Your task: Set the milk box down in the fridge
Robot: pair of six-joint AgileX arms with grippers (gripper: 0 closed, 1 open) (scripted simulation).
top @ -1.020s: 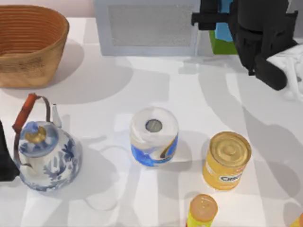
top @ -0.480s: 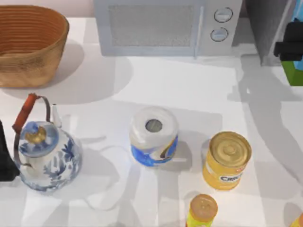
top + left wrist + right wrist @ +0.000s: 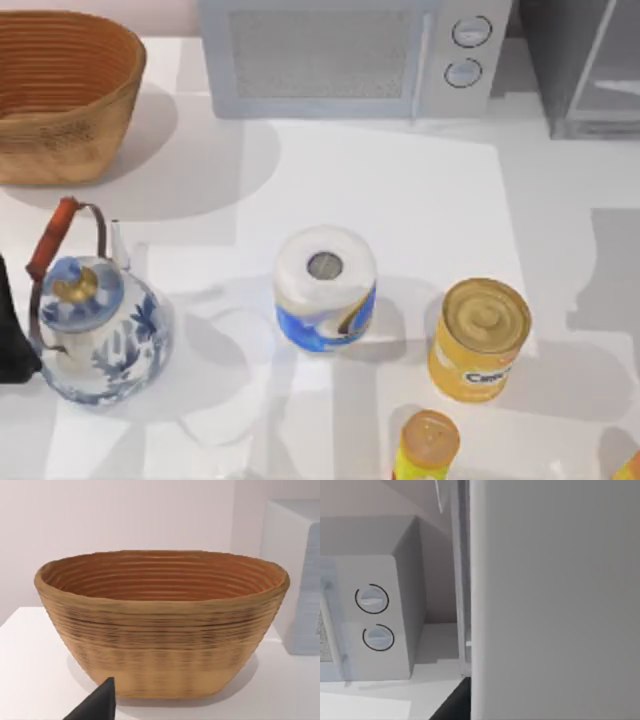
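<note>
The fridge (image 3: 585, 65) stands at the table's back right, a dark grey cabinet with a pale grey framed door. In the right wrist view the milk box (image 3: 555, 600) is a broad pale panel very close to the camera, and a dark edge of my right gripper (image 3: 454, 705) shows low beside it. The milk box is out of the top view. My left arm (image 3: 10, 335) rests parked at the table's left edge beside the teapot. A dark tip of my left gripper (image 3: 97, 705) shows in front of the basket.
A woven basket (image 3: 65, 95) sits back left and a light grey microwave (image 3: 350, 55) stands next to the fridge. A blue-and-white teapot (image 3: 95, 325), a paper roll (image 3: 325, 285), a yellow can (image 3: 480, 338) and a small orange-lidded can (image 3: 428, 445) stand on the front half.
My right arm with the milk box swept right from over the microwave's dials, reached the top view's right edge, and has left that view. The left arm has not moved.
</note>
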